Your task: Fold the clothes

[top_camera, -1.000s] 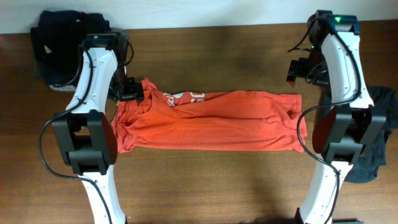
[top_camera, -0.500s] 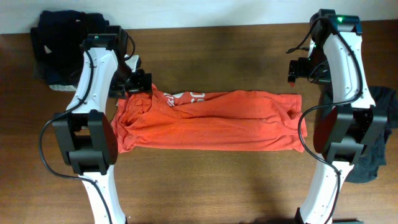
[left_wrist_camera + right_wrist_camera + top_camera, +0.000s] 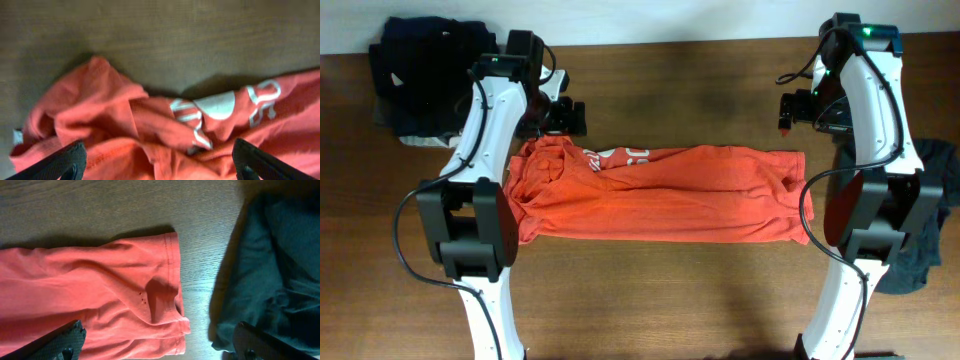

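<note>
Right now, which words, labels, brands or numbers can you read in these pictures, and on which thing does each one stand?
White lettering on the red-orange T-shirt: folded over and creased, only broken strokes show; not readable.
Dark clothes pile: no text visible.
Dark garment: no text visible.
Left arm and right arm: no readable marking.

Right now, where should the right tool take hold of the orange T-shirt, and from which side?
Grip the far hem corner of the T-shirt at its right end, coming down from the table side. The stitched hem lies flat there; its other corner is bunched in folds, and the dark garment lies close on the outer side. The right tool is open.
</note>
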Controlling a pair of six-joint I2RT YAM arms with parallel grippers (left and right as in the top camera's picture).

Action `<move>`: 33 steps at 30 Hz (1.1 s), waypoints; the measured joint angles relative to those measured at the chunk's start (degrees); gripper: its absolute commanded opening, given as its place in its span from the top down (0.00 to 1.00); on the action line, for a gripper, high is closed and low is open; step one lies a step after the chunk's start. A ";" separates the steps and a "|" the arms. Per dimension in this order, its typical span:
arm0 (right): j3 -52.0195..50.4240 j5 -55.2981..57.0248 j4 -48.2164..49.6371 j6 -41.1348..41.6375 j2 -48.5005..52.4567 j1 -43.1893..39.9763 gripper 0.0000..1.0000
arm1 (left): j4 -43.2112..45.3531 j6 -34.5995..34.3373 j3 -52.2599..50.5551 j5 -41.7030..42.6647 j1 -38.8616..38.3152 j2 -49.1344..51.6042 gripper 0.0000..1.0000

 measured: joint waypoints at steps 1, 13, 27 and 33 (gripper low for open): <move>0.00 -0.11 0.02 -0.02 0.00 0.00 0.01 | 0.63 0.02 0.00 -0.07 0.00 0.00 0.08; 0.00 -0.31 0.02 -0.09 0.00 0.00 0.01 | 3.39 0.00 0.00 -5.22 0.00 2.97 0.11; 0.00 -0.31 -0.02 -0.13 0.00 0.00 0.01 | 3.65 3.89 0.02 -12.13 0.20 5.25 0.17; 0.00 -0.31 -0.04 -0.09 0.00 0.00 0.01 | 3.32 5.01 0.02 -12.50 0.20 6.08 0.47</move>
